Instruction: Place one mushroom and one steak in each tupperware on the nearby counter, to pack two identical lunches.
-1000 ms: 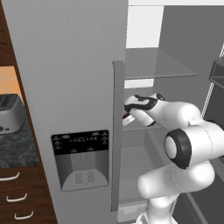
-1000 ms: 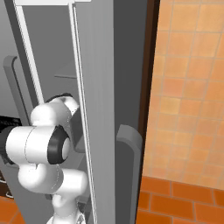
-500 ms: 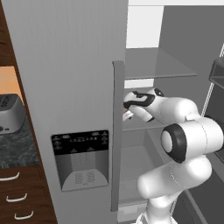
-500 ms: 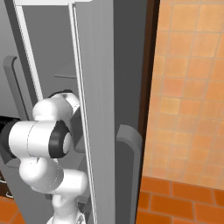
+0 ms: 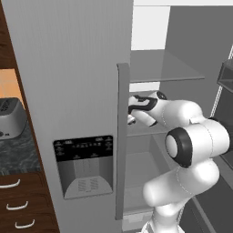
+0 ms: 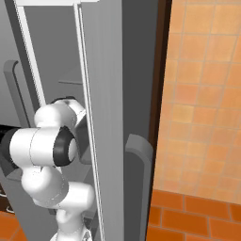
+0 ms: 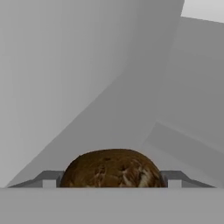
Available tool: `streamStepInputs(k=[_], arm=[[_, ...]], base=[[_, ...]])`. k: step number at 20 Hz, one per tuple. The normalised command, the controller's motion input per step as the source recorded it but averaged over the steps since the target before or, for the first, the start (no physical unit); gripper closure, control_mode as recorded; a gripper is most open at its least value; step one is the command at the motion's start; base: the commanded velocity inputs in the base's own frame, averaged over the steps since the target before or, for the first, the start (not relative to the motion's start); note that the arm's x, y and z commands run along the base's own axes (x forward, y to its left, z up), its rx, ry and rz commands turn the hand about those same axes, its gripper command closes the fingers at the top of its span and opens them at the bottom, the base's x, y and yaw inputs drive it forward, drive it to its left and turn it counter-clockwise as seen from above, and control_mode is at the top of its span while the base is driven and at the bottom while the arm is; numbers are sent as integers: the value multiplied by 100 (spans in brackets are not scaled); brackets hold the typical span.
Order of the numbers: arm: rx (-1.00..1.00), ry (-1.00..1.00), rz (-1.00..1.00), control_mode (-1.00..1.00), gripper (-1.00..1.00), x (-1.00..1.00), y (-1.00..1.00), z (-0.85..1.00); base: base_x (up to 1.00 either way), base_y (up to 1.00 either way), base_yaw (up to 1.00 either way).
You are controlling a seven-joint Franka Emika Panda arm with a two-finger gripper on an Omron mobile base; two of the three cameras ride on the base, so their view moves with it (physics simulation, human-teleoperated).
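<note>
Grey steel fills most of what I see: the fridge (image 5: 68, 91), its left door shut with a dispenser panel (image 5: 83, 166) set in it, its right door (image 6: 106, 117) swung open. My arm (image 5: 191, 145) reaches past the door handle (image 5: 122, 136) to the middle shelf (image 5: 150, 129) inside. Off to the left, a strip of dark speckled bench (image 5: 16, 152) carries a toaster (image 5: 11, 119), well apart from where I am working.

My end effector (image 5: 132, 113) is at that shelf. In the hand view a brown, mottled, domed thing, which I take for a mushroom (image 7: 113, 169), sits between my two fingertips (image 7: 50, 179), one on each side. The fingers stand spread about as wide as the cap, and I cannot tell whether they press on it yet or only flank it.

I judge the mushroom light, soft and a little springy, with a rounded top that could roll or squirt out of a hard pinch. Taking it across the widest part of the cap, low down near the shelf, with a gentle squeeze, looks the safest hold; too much force would bruise it.
</note>
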Motion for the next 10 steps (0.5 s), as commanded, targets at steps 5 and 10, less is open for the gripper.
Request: streamStepInputs(k=[5, 10], arm=[[0, 0, -11, -100, 100, -23, -6, -2], [0, -1, -21, -100, 100, -96, -29, 31]], base=[[0, 0, 0], [0, 0, 0]])
